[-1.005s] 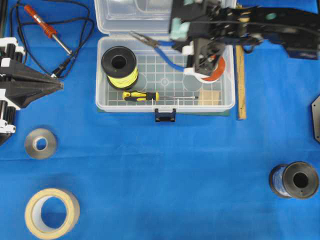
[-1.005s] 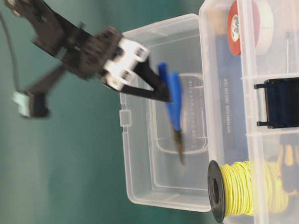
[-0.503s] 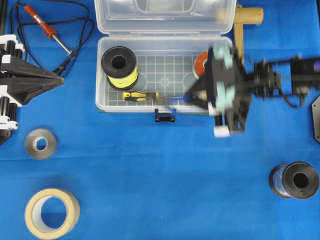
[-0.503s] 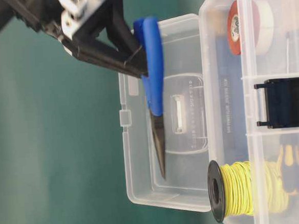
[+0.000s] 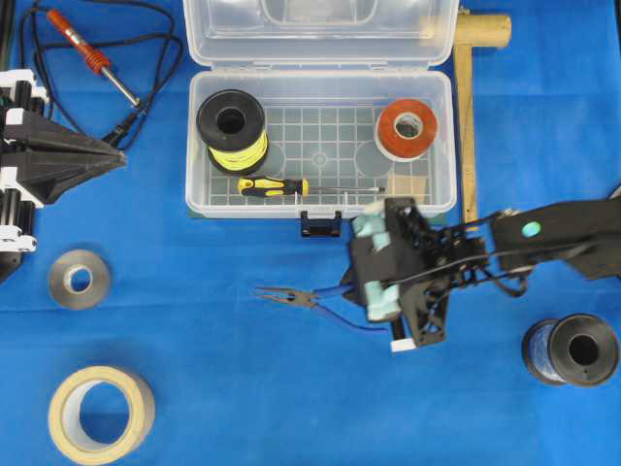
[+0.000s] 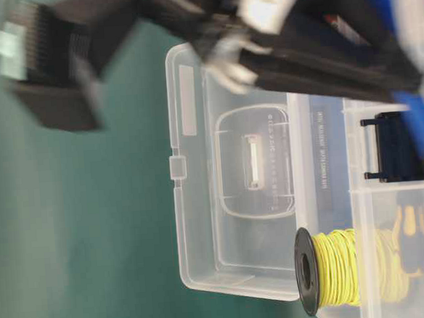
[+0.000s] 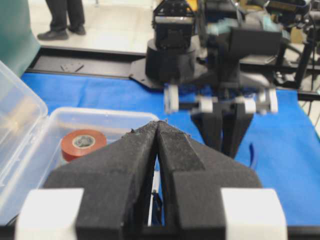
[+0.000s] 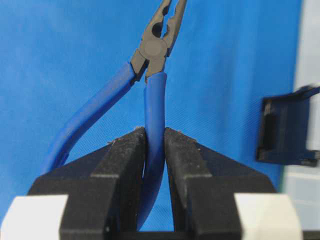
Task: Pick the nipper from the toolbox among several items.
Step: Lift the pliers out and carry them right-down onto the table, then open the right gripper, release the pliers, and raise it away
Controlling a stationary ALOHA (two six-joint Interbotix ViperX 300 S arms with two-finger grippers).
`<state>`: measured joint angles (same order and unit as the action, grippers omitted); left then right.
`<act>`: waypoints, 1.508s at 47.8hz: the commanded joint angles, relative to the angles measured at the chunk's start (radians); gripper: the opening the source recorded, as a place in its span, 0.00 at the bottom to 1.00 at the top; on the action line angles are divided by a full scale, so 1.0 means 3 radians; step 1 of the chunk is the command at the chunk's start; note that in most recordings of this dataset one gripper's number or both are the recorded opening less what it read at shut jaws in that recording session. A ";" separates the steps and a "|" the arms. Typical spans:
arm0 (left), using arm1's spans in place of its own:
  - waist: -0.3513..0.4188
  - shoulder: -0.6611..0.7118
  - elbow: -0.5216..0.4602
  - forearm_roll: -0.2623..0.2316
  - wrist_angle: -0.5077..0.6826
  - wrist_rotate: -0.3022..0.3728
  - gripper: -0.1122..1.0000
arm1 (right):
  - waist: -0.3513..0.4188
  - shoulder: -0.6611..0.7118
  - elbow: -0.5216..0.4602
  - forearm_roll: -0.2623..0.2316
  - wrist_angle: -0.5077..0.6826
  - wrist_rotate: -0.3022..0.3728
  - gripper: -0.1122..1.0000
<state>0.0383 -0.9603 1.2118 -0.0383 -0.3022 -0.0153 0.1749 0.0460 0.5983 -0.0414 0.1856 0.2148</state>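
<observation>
The nipper (image 5: 296,297) has dark pointed jaws and two blue handles. It is outside the toolbox (image 5: 441,146), over the blue cloth just in front of the dark latch (image 5: 320,225), jaws pointing left. My right gripper (image 5: 367,309) is shut on one blue handle; the wrist view shows that handle pinched between the pads (image 8: 155,137) and the other handle (image 8: 85,125) hanging free. The toolbox is open, its lid (image 6: 234,165) folded back. My left gripper (image 5: 116,163) is shut and empty at the far left, as its wrist view (image 7: 158,125) also shows.
In the toolbox lie a yellow wire spool (image 5: 231,131), a yellow-and-black screwdriver (image 5: 274,186), a red tape roll (image 5: 407,129) and a wooden block (image 5: 408,186). Around it are a soldering iron (image 5: 87,53), a grey ring (image 5: 79,279), masking tape (image 5: 100,413), a dark spool (image 5: 572,349) and a wooden mallet (image 5: 469,116).
My right gripper has carried the nipper out of the toolbox, over its front wall, and down over the cloth in front of the latch. The left arm has not moved.
</observation>
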 commanded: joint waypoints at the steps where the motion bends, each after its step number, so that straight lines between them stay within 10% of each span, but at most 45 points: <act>1: 0.0005 0.0026 -0.0031 -0.0005 -0.0010 0.0010 0.10 | 0.0036 0.0138 -0.0128 0.0010 -0.0066 0.0072 0.22; 20: 0.0005 0.0015 -0.0015 -0.0005 0.0036 0.0005 0.10 | 0.0061 0.0470 -0.0205 0.0010 -0.0026 0.0302 0.23; 33: 0.0005 -0.0005 -0.0015 -0.0005 0.0092 0.0005 0.10 | 0.0041 -0.0066 -0.0220 -0.0082 0.0435 0.0271 0.84; 49: 0.0005 -0.0005 -0.0015 -0.0005 0.0102 0.0005 0.10 | -0.0015 -0.1406 0.0322 -0.0419 0.0542 0.0302 0.77; 72: -0.0010 -0.0005 -0.0005 -0.0005 0.0082 0.0005 0.10 | -0.0302 -0.3206 0.1631 -0.0445 0.0169 0.0307 0.77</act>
<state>0.0383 -0.9664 1.2210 -0.0383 -0.2654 -0.0153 0.0966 -0.8575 1.0584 -0.1718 0.2546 0.3053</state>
